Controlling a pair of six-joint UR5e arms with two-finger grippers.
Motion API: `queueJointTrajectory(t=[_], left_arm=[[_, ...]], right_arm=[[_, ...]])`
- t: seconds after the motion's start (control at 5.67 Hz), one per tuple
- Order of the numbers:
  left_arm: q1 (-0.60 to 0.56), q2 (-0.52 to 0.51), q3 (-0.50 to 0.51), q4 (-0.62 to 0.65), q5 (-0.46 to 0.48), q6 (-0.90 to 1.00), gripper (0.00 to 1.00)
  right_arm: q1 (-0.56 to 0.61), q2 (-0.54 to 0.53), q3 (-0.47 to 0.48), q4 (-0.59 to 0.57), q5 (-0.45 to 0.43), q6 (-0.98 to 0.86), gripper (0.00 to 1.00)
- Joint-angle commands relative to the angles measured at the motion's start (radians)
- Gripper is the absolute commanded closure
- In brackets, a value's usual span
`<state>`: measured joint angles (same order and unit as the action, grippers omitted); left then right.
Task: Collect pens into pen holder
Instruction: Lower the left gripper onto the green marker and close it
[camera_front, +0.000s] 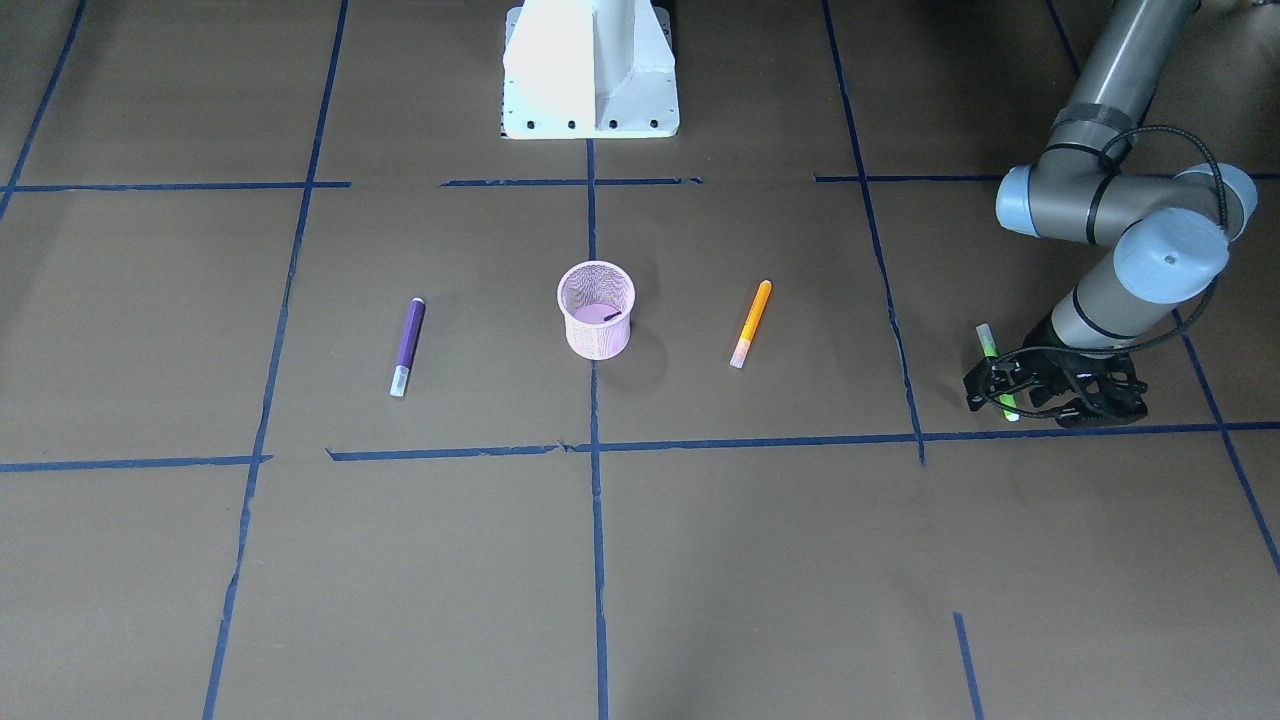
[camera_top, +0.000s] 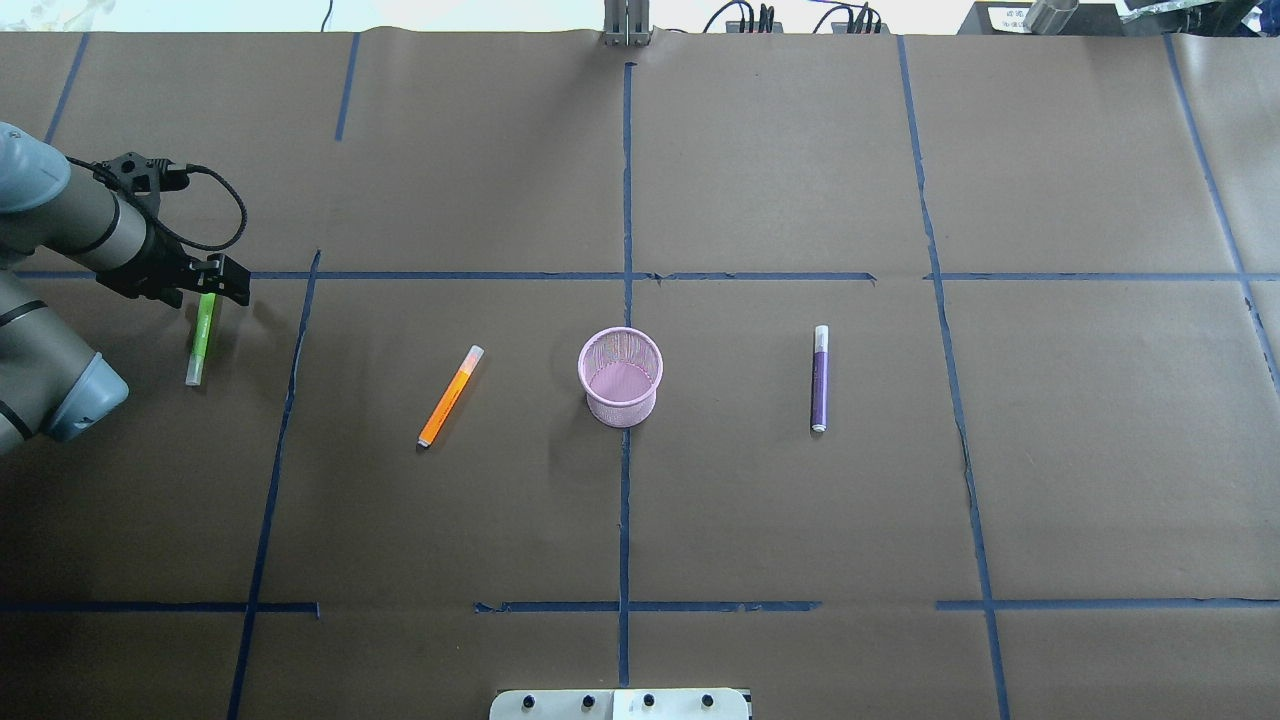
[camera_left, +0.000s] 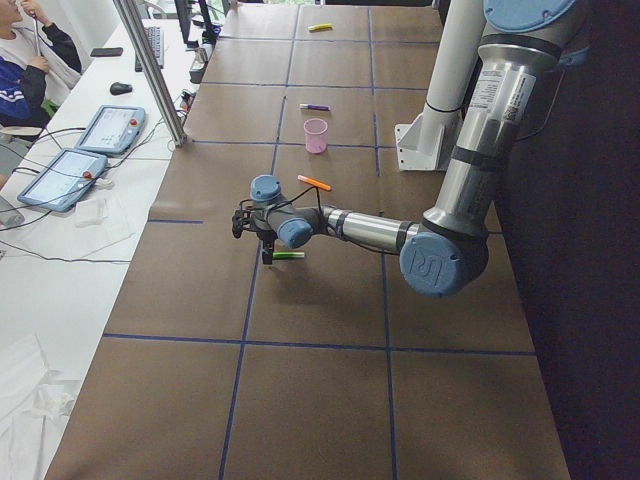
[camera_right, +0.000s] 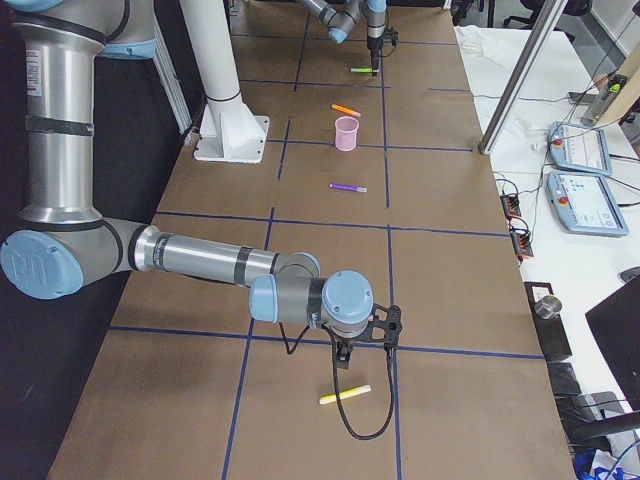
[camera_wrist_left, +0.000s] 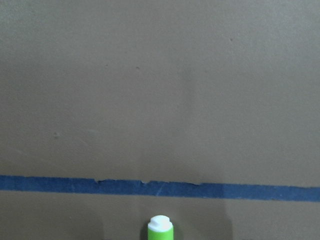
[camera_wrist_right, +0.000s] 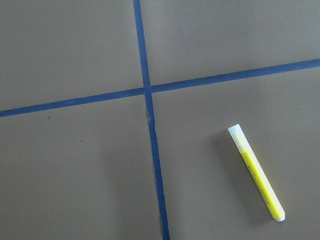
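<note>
- Pink wire-mesh pen holder (camera_top: 620, 377).
- Purple pen (camera_top: 820, 378), orange pen (camera_top: 450, 396), light green pen (camera_top: 203, 335), yellow pen (camera_wrist_right: 256, 172), each with a pale cap.
- Brown table (camera_top: 1050, 450) crossed by a grid of blue tape lines (camera_top: 627, 200).

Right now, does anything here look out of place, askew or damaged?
Nothing is spilled or broken; the pen holder stands upright. The only oddity is the yellow pen, lying alone toward the right end of the table, well away from the holder.
</note>
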<state>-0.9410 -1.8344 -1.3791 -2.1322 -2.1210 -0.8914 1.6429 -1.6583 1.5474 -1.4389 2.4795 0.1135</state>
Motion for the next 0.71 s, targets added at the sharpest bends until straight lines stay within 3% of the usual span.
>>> queueJointTrajectory(t=[0.0, 0.18, 0.53], left_arm=[[0.001, 0.001, 0.002, 0.002, 0.000, 0.003, 0.27], [0.001, 0.001, 0.002, 0.003, 0.001, 0.003, 0.44], [-0.001, 0.003, 0.002, 0.006, 0.001, -0.001, 0.91]], right_arm=[[0.000, 0.000, 0.003, -0.002, 0.012, 0.000, 0.00], [0.000, 0.002, 0.002, -0.002, 0.025, -0.002, 0.00], [0.000, 0.002, 0.003, -0.002, 0.030, -0.002, 0.00]])
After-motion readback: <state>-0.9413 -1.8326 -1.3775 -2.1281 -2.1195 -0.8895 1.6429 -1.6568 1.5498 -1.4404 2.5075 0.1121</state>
